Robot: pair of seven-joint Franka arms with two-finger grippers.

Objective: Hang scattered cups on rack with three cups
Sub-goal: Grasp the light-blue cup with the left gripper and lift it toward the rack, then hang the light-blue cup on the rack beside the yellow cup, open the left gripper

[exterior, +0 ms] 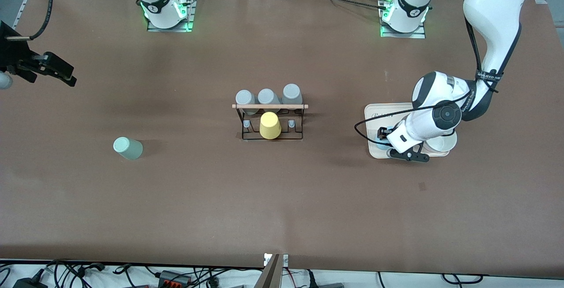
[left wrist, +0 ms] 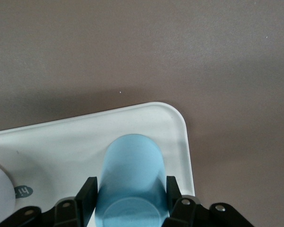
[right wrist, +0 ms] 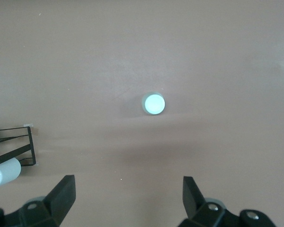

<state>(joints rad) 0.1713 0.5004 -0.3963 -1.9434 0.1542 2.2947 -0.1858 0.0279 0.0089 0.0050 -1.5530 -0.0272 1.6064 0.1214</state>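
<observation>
The light blue cup [left wrist: 131,175] stands upside down on the cream tray [left wrist: 61,142]; only a sliver of it shows in the front view [exterior: 379,142]. My left gripper [left wrist: 131,191] is down over the tray [exterior: 373,116], its fingers [left wrist: 89,194] pressed against the cup's two sides. The pale mint green cup [exterior: 128,148] stands upside down on the table toward the right arm's end, and shows in the right wrist view [right wrist: 154,103]. My right gripper [exterior: 66,75] hangs open and empty high over the table near that end. The black wire rack [exterior: 269,123] stands mid-table.
Three grey cups [exterior: 267,97] hang on the rack's side farther from the front camera, and a yellow cup [exterior: 269,125] on its nearer side. A white bowl [exterior: 440,143] sits on the tray beside the blue cup. A rack corner [right wrist: 23,146] shows in the right wrist view.
</observation>
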